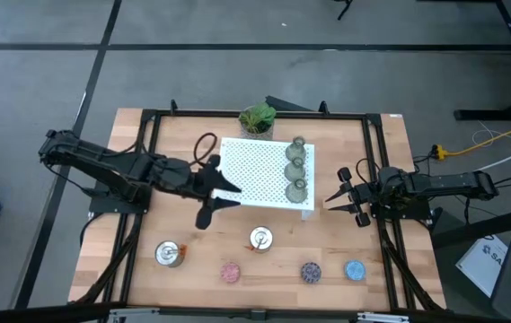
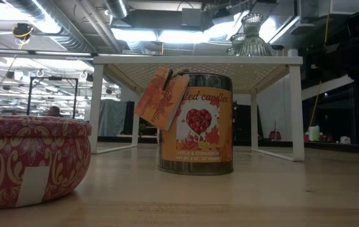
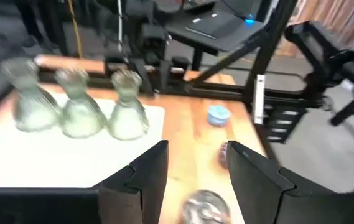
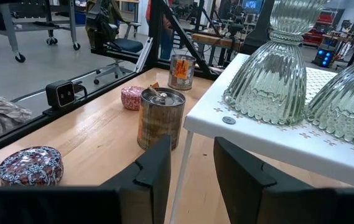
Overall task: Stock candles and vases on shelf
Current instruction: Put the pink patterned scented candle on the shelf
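While seen from above, going left to right: left gripper (image 1: 222, 196) over the shelf's (image 1: 255, 166) left front edge, fingers (image 3: 149, 171) parted with a gap between them, nothing held. Shelf white, perforated, at table centre, just in front of a potted plant (image 1: 257, 118). Three vases (image 1: 296, 166) in a row along the shelf's right side, upright, close together, all on top of the shelf. Right gripper (image 1: 343, 199) just beside the shelf's right front corner, well above the table (image 1: 390, 260), fingers (image 4: 158, 171) partly open, empty.

Along the table's front, still off the shelf, left to right: silver tin candle (image 1: 170, 254) with a tag, pink candle (image 1: 230, 272), second silver tin candle (image 1: 260, 239) a bit farther back near the shelf's front edge, dark blue-purple candle (image 1: 311, 272), light blue candle (image 1: 355, 269). All five apart from each other, none touching the shelf.

In the low view, tin candle with orange label in front of the shelf legs, pink candle at near left.
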`<state>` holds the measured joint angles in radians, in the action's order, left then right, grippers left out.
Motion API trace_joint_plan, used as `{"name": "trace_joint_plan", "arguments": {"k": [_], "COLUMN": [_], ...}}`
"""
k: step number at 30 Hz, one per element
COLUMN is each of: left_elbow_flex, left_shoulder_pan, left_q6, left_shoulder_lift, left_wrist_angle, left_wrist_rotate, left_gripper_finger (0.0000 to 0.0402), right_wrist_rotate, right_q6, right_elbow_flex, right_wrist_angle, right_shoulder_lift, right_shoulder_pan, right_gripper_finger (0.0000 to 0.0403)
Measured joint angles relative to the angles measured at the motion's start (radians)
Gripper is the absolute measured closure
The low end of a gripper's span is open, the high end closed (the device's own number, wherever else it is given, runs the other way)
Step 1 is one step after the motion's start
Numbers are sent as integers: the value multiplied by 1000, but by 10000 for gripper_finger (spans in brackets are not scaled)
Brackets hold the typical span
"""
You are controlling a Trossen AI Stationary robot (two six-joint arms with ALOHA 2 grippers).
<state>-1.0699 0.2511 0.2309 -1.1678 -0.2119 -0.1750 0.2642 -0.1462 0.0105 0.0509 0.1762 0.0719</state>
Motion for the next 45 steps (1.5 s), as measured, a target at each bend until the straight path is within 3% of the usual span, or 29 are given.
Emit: {"name": "trace_joint_plan", "arguments": {"k": [7,15,31,45], "left_elbow_flex": [0,0,0,0], "left_shoulder_pan": [34,72,133,243], "left_q6": [58,-99,-8,-95], "left_shoulder_lift": [-27,-100,-161,-210], "left_wrist_angle": [20,18,20,-131], "left_wrist_rotate": [72,74,91,45], "left_gripper_finger": [242,237,130,116], "right_wrist_rotate": [0,0,0,0], "right_q6": [0,0,0,0], "right_elbow_flex": [0,0,0,0], "right_wrist_angle": [0,0,0,0], "right_shoulder_lift": [0,0,0,0], "right_shoulder_pan": [0,0,0,0], "right_gripper_finger": [279,279,279,279]}}
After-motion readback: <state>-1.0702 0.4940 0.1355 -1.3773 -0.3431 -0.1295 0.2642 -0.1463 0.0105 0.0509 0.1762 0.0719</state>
